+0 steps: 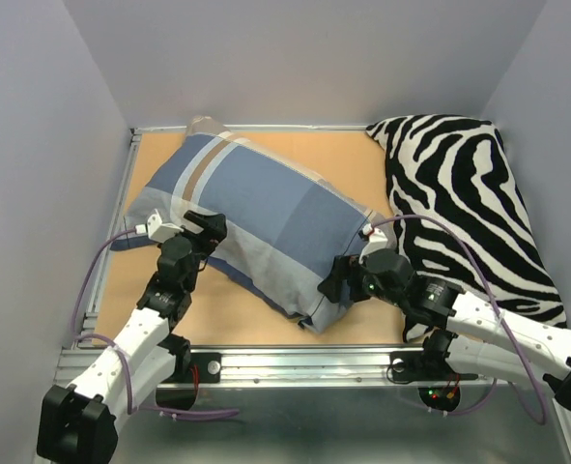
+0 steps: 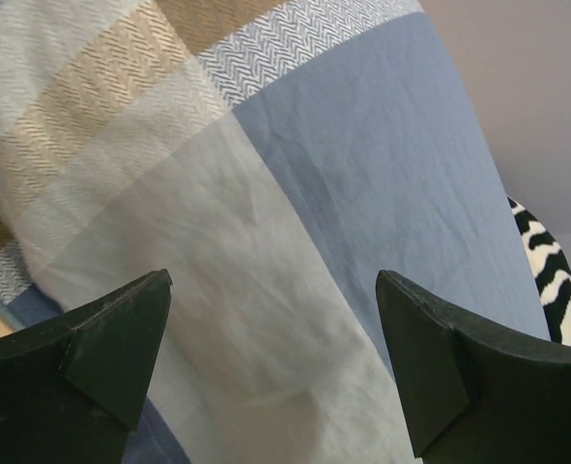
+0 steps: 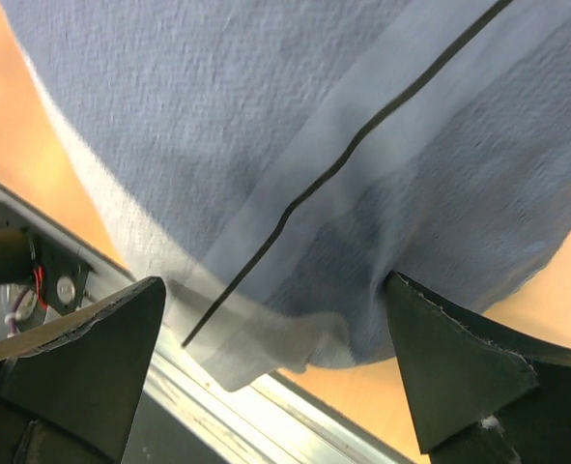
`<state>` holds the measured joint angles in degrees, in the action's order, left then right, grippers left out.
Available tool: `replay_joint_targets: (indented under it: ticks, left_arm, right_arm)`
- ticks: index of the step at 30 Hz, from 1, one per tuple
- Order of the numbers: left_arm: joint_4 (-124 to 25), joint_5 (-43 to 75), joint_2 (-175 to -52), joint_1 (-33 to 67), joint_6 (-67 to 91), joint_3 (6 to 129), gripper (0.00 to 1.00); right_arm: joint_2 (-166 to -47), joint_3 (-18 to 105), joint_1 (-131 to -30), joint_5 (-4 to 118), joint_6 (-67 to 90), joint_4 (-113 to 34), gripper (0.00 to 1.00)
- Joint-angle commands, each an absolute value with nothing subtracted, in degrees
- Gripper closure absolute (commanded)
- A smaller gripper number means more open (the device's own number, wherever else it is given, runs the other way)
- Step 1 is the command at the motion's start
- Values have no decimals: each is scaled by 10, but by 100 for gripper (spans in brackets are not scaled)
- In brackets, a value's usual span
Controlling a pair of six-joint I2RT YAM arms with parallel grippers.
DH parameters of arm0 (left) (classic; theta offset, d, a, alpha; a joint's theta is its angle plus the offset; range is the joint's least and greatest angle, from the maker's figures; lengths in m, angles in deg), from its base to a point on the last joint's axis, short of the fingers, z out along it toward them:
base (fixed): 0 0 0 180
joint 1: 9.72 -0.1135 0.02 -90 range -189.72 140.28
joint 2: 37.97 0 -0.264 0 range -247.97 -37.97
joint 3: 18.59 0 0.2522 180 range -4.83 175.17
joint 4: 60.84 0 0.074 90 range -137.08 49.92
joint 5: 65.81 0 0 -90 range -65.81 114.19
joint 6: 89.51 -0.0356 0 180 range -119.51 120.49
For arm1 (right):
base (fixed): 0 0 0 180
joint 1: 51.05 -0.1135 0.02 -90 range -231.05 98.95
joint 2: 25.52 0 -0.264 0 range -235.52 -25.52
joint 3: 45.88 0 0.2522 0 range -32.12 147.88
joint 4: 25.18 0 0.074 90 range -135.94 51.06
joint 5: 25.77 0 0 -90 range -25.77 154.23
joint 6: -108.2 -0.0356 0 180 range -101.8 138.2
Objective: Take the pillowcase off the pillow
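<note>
Black fingers [image 2: 111, 338] of our left end effector [image 2: 273, 290] fill the bottom of the left wrist view. They are spread wide with nothing clamped between them. Just beyond them rises the pillowcase [image 2: 362, 193], its pale, tan and blue check blocks filling the gap.

Our right end effector [image 3: 275, 290] is likewise spread apart. The near corner of the case, crossed by a thin dark line, hangs between its fingers above the edge of the bench [image 3: 14, 145] and the metal rail [image 3: 314, 430]. We cannot tell whether the fabric touches either finger.

From above, we see the stuffed case lying diagonally from the far left corner to the near middle of the bench. The left end effector sits at its near left side and the right one at its near corner. We cannot see the pillow, which the case covers entirely. A zebra-striped cushion [image 1: 469, 193] lies at the far right, just beside the case.
</note>
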<state>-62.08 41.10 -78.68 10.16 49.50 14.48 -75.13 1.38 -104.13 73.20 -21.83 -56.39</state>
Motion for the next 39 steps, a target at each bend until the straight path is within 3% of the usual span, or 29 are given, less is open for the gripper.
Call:
replay_joint_targets:
  ticks: [1, 7, 11, 14, 15, 17, 18, 19, 21, 25, 32, 35, 39]
  left_arm:
    - [-793, 369, -818, 103, 468, 119, 1]
    - [-876, 353, -896, 103, 444, 116, 2]
    - [-920, 333, -936, 103, 425, 121, 9]
    - [-925, 339, -954, 103, 415, 126, 22]
    - [-924, 339, -964, 103, 411, 130, 38]
    - [-914, 335, -970, 103, 407, 139, 58]
    - [-886, 339, -970, 103, 405, 154, 98]
    - [-865, 339, -969, 103, 405, 164, 100]
    - [-792, 358, -952, 103, 400, 202, 100]
    - [-648, 399, -912, 108, 360, 283, 100]
    - [-410, 455, -843, 124, 276, 459, 100]
    - [-311, 475, -845, 132, 219, 596, 100]
    - [-241, 440, -1011, 133, 154, 834, 100]
  right_arm:
    - [-737, -7, -1089, 779, -253, -528, 0]
    - [-761, -17, -1145, 818, -275, -506, 0]
    - [-800, -23, -1171, 835, -284, -475, 0]
    - [-813, -28, -1173, 848, -293, -454, 0]
    - [-820, -29, -1173, 861, -296, -451, 0]
    - [-824, -26, -1173, 873, -296, -451, 4]
    - [-824, -17, -1173, 878, -290, -451, 14]
    - [-821, -13, -1173, 880, -286, -453, 14]
    - [-816, 13, -1173, 890, -268, -470, 63]
    - [-821, 82, -1173, 900, -220, -524, 98]
    - [-828, 199, -1174, 753, -92, -562, 99]
    - [-844, 287, -1182, 677, -67, -593, 99]
    - [-871, 376, -1184, 756, -68, -612, 96]
